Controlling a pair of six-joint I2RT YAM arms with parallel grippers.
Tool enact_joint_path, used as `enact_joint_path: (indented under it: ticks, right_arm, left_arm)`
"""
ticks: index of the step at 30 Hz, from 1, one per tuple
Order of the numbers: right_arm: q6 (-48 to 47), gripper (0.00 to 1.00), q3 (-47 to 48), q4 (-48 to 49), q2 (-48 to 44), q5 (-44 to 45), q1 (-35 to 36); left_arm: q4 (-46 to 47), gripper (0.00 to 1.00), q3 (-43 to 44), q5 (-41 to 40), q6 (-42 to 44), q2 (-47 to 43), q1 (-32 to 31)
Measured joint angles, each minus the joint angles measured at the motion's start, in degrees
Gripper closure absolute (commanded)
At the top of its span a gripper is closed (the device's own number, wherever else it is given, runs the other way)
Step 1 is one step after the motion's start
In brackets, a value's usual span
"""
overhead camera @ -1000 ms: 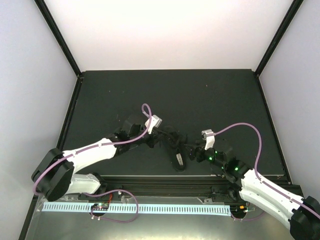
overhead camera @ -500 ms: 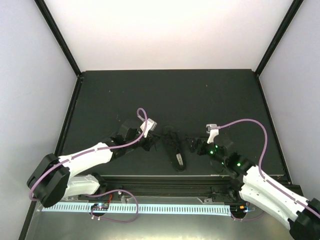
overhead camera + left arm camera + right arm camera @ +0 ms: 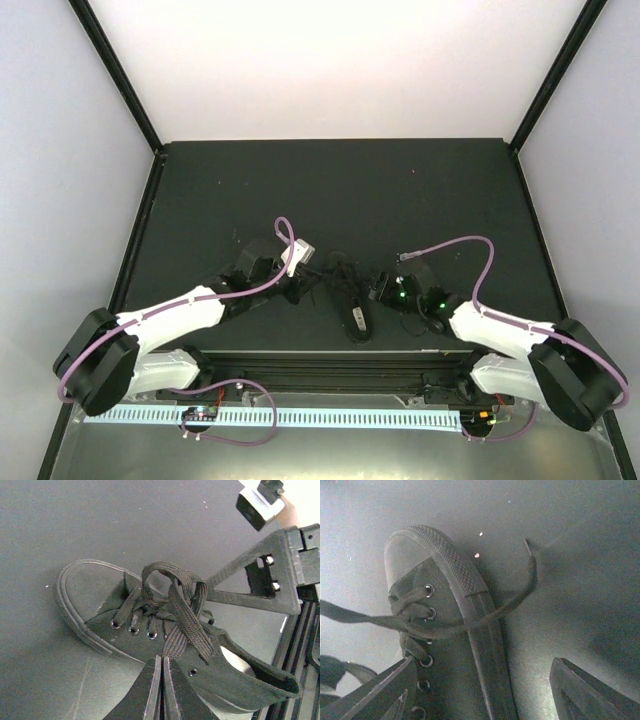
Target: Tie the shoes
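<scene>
The left arm (image 3: 170,315) and right arm (image 3: 500,325) reach inward and low from their bases, wrists facing each other at centre, the left gripper (image 3: 162,680) with its fingers (image 3: 149,692) pressed flat together, pinching a lace (image 3: 175,639), and the right gripper (image 3: 482,660) with its fingers (image 3: 370,690) spread wide apart, gripping nothing.

1 black shoe (image 3: 354,300). 1 table (image 3: 250,190). 2 arms: left arm (image 3: 180,310), right arm (image 3: 500,325). 2 grippers: left gripper (image 3: 162,658), right gripper (image 3: 381,291). 2 purple cables (image 3: 470,240), 1 per arm.
</scene>
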Motion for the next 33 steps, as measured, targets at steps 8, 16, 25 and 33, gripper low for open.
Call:
enact_joint_path:
  ticks: [8,16,25,33]
  right_arm:
    - [4.57,0.3,1.09,4.9,6.32,0.37,0.0]
    - [9.09,0.33,2.08,7.41,10.84,3.17,0.0]
    - [12.59,0.44,5.62,8.98,15.65,6.05,-0.02]
    - [14.12,0.96,6.34,11.04,19.89,6.12,-0.04]
  left_arm:
    - [0.04,0.98,0.0,1.36,0.02,0.0,0.0]
    - [0.5,0.98,-0.02,2.08,0.02,0.0,0.0]
    - [1.53,0.98,-0.04,2.95,0.02,0.2,0.0]
    - [1.79,0.98,-0.04,3.56,0.0,0.52,0.0]
